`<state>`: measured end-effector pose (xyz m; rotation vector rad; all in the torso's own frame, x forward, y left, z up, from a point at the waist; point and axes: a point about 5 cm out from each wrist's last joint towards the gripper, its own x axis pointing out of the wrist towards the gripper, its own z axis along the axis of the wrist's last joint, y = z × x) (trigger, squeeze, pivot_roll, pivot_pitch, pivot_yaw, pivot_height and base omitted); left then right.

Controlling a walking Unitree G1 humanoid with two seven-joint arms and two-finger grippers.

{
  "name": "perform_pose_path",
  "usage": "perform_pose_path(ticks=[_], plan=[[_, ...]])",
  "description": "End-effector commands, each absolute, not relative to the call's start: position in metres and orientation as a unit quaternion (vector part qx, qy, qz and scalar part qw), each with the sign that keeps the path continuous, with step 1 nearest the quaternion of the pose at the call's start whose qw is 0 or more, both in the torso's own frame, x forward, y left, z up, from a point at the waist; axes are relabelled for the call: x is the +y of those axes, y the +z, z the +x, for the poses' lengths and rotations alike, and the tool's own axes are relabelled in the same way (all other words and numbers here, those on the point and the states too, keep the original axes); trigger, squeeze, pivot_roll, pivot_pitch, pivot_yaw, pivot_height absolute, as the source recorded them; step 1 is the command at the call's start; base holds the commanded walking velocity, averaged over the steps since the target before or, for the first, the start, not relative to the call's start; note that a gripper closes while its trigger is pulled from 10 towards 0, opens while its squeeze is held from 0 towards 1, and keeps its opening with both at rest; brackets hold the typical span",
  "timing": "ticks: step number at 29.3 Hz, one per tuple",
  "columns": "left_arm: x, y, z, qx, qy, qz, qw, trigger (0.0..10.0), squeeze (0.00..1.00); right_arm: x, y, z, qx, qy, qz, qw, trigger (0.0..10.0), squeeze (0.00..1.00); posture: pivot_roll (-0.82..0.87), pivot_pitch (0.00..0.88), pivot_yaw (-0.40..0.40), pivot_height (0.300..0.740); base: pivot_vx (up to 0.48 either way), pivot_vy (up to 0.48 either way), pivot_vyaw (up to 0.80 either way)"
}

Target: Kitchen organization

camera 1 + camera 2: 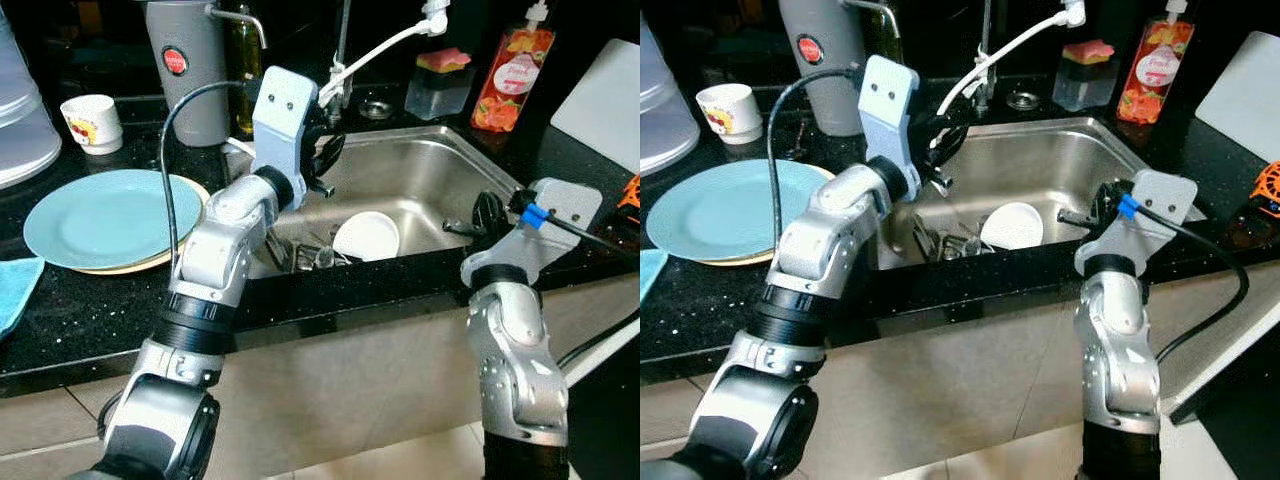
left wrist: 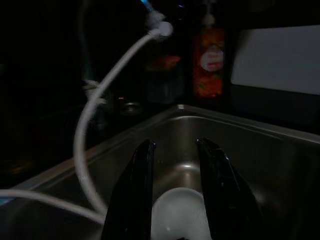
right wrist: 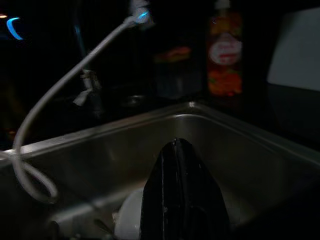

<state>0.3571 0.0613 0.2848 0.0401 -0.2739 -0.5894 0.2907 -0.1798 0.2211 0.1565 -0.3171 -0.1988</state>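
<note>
Black bench (image 1: 60,330), steel sink (image 1: 440,180) set in it. Nearest, right hand (image 1: 487,215) over the sink's front right rim, fingers pressed together, empty. Left hand (image 1: 325,160) over the sink's left side, fingers (image 2: 135,200) spread, empty. In the basin: one white bowl (image 1: 366,237), touching a heap of cutlery (image 1: 305,255) on its left; count of pieces not readable. On the bench left of the sink: one blue plate (image 1: 105,217) stacked on a cream one, one blue cloth (image 1: 12,290) at the edge. Farther back: one cup (image 1: 92,123), one grey jug (image 1: 190,70), one tap with white hose (image 1: 375,50), one sponge box (image 1: 440,82), one orange soap bottle (image 1: 513,75).
</note>
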Motion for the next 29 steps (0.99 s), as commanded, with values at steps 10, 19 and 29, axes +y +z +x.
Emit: perform_pose_path(ticks=[10,19,29], plan=[[0.0582,0.2880,0.3563,-0.136,-0.295,0.016,0.946,10.0,0.00,-0.1823,0.2173,0.2925,-0.144,-0.104,0.083,0.981,10.0,0.00,0.18,0.000,-0.030,0.740,0.000,0.000,0.80],[0.0578,0.2880,0.3561,-0.135,-0.296,0.016,0.946,10.0,0.00,-0.1825,0.2172,0.2925,-0.142,-0.103,0.083,0.981,10.0,0.00,0.18,0.000,-0.031,0.740,0.000,0.000,0.80],[0.0577,0.2879,0.3558,-0.135,-0.296,0.015,0.945,10.0,0.00,-0.1861,0.2147,0.2940,-0.134,-0.120,0.081,0.980,10.0,0.00,0.18,0.000,-0.032,0.740,0.000,0.000,0.22]])
